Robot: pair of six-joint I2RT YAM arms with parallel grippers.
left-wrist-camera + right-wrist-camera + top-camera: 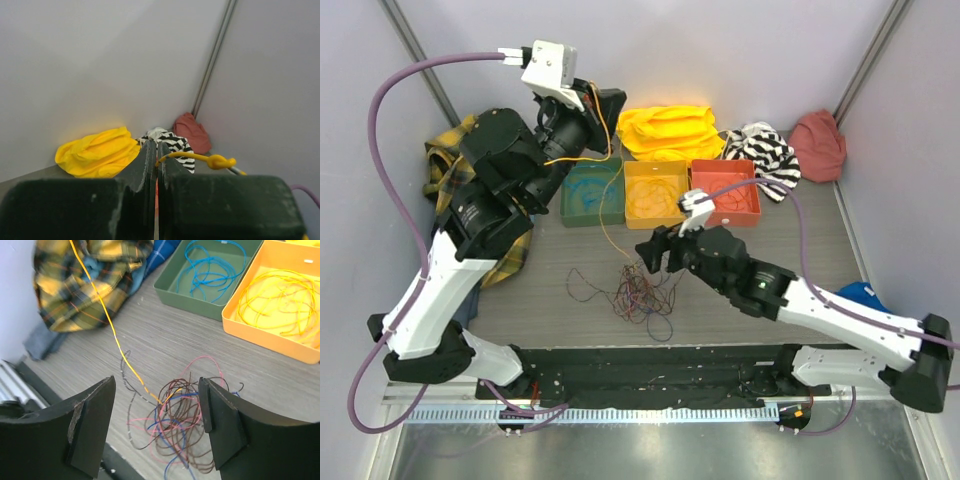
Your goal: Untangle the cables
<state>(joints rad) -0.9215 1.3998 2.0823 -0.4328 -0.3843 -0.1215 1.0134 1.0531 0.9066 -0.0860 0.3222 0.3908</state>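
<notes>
The cables (640, 292) lie as a tangle of brown, pink, blue and dark loops on the table in front of the arm bases. One yellow cable (604, 205) rises from the tangle to my raised left gripper (607, 103). In the left wrist view that gripper (156, 146) is shut on the yellow cable (192, 156), which carries a knot (220, 161) just beside the fingers. My right gripper (655, 252) hovers over the tangle. Its jaws (156, 390) stand wide open and empty, with the tangle (182, 415) below between them and the yellow cable (102, 305) slanting up to the left.
Three trays stand behind the tangle: green (564, 205) with blue cables, yellow (629, 214) with yellow cables, red-orange (758, 198). Along the back lie a yellow cloth (668, 130), a striped cloth (766, 150) and a pink cloth (817, 145). A plaid shirt (448, 165) lies at the left.
</notes>
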